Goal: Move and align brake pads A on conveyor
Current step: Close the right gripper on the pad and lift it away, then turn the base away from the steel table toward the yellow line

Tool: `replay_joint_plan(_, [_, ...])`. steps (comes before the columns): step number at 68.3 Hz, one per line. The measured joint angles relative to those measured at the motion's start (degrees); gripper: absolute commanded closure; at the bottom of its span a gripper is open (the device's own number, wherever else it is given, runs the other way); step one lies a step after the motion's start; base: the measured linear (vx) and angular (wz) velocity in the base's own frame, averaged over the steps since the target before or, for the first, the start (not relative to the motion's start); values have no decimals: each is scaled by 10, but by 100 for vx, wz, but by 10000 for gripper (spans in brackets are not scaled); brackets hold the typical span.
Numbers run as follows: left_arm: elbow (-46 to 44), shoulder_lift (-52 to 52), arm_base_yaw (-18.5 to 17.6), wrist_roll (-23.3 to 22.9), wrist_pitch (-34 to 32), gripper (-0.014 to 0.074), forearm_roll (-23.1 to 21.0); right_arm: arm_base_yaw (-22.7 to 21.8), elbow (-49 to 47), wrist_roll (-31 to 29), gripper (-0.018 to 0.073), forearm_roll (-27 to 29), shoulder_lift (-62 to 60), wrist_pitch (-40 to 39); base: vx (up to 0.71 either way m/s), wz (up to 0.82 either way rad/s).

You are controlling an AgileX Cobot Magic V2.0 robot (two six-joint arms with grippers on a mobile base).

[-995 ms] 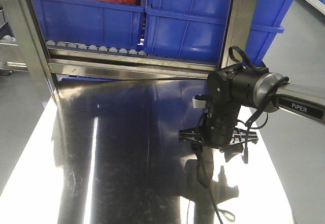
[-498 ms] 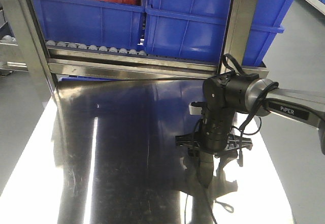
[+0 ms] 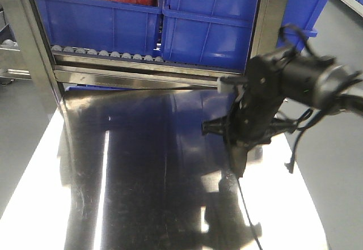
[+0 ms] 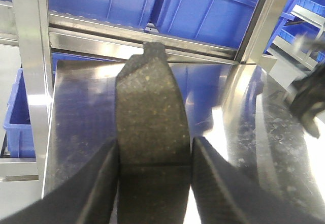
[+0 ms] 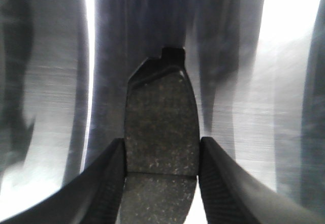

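Left gripper [image 4: 155, 150] is pinching a brake pad A [image 4: 152, 102] about at its groove, with the long axis running straight out from the fingers and the tab end pointing away. The right gripper [image 5: 161, 145] holds the second pad [image 5: 160, 107] the same way, over the steel tabletop [image 3: 142, 176]. Blue bins [image 3: 210, 29] sit beyond. There's a roller conveyor just under the bins, but I can't tell which arm is nearer to it.

right gripper [image 3: 239, 148] now higher above the counter [image 3: 142, 176], swung back toward the rack [image 3: 142, 71], wrist tilted and motion-blurred, its pad [image 3: 239, 164] lifted along, hanging clear of the steel
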Motion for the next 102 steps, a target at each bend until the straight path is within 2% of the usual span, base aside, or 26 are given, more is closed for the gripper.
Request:
replay_joint_plan(7, [0,0,0,0,0,603,0,0,19,-9,566,-28,-70,-8,0,0])
replay_joint_plan(17, [0,0,0,0,0,603,0,0,96,-12,564,-83,-182,-46,0,0])
replay_joint_plan(25, [0,0,0,0,0,603,0,0,172,-14,564,-107,-280,-80,0,0])
replay_joint_plan(37, [0,0,0,0,0,603,0,0,277,-24,564,-111,-434,-137,0,0])
replay_joint_plan(52, [0,0,0,0,0,603,0,0,387,-39,564,-111,-582,-185,0,0])
replay_joint_plan(66, [0,0,0,0,0,603,0,0,491,-62,564,-112,-708,-265,0,0])
replay_joint_plan(80, [0,0,0,0,0,603,0,0,543,-64,564,-114,-779,-327,0,0])
replay_joint_plan(102, [0,0,0,0,0,603,0,0,545,-64,564,-127,-784,-323,0,0])
